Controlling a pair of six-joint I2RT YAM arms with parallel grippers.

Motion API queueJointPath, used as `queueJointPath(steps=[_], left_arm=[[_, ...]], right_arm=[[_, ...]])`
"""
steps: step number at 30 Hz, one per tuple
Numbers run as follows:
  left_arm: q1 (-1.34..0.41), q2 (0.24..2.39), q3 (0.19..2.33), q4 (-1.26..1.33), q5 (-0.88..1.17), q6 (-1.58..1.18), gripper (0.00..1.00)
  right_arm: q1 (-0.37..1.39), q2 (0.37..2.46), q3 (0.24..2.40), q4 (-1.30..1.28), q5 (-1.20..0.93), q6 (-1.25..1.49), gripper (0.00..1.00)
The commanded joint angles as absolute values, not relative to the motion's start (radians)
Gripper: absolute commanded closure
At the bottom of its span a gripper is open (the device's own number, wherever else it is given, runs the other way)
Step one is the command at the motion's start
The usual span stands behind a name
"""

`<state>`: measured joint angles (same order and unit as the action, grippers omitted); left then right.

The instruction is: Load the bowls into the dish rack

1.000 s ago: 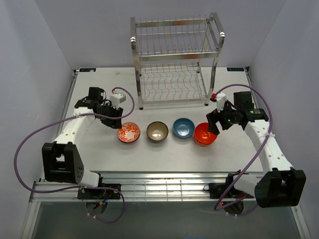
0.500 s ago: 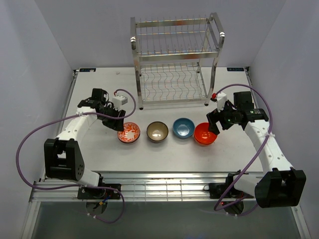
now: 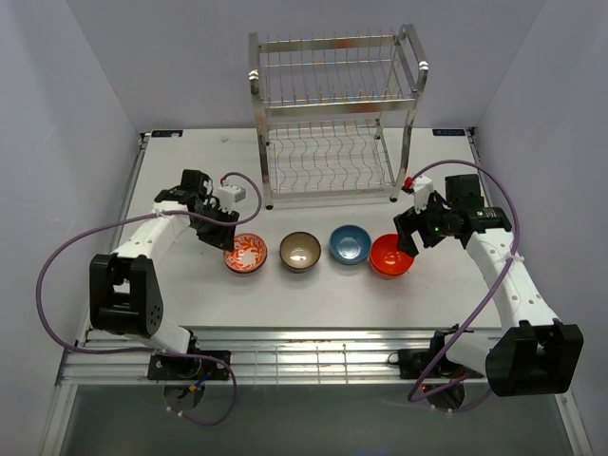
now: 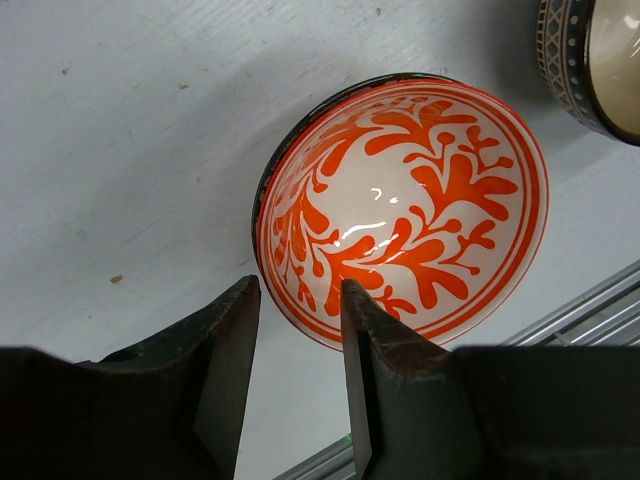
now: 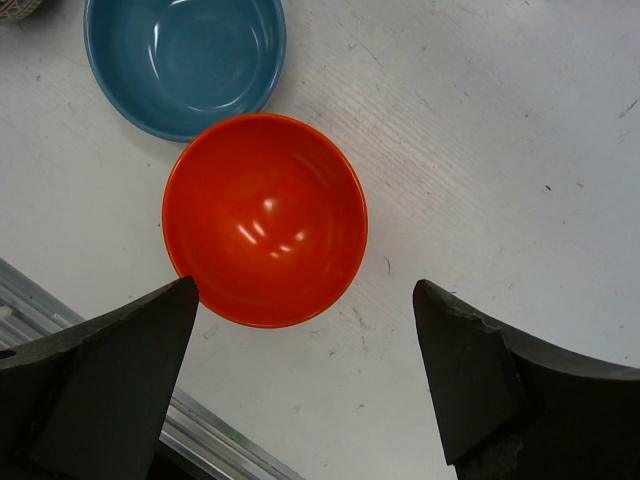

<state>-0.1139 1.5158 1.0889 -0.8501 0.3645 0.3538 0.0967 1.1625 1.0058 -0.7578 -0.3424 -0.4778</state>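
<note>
Four bowls stand in a row on the white table: red-and-white patterned (image 3: 246,254), brown (image 3: 300,251), blue (image 3: 350,243), orange-red (image 3: 390,255). Behind them stands the silver two-tier dish rack (image 3: 328,123), with nothing on it. My left gripper (image 3: 226,237) is low at the patterned bowl's (image 4: 410,200) left rim. It is open (image 4: 297,288), with one finger over the bowl's inside, the other outside, and a gap showing between them. My right gripper (image 3: 407,242) hangs wide open (image 5: 305,288) at the near right edge of the orange-red bowl (image 5: 265,220), holding nothing.
The brown bowl (image 4: 590,60) sits close to the right of the patterned one. The blue bowl (image 5: 185,55) nearly touches the orange-red one. A metal rail (image 3: 285,356) runs along the table's front edge. Grey walls close in both sides.
My left gripper has moved down, onto the patterned bowl's rim, and its jaws have narrowed. The right arm and all bowls have stayed put.
</note>
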Motion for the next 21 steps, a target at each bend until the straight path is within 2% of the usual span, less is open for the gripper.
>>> queueJointPath(steps=[1,6,17,21], left_arm=[[-0.121,1.523,1.088,-0.819,0.327,0.347,0.52],[-0.123,1.542,1.085,-0.808,0.327,0.344,0.60],[-0.156,1.555,1.072,-0.801,0.281,0.318,0.69],[-0.158,1.568,1.074,-0.795,0.250,0.304,0.79]], right_arm=[[0.103,1.164,1.028,-0.729,-0.350,-0.468,0.06],[0.101,1.163,1.028,-0.729,-0.344,-0.472,0.06],[0.101,1.160,1.023,-0.726,-0.336,-0.479,0.06],[0.101,1.158,1.022,-0.726,-0.333,-0.480,0.06]])
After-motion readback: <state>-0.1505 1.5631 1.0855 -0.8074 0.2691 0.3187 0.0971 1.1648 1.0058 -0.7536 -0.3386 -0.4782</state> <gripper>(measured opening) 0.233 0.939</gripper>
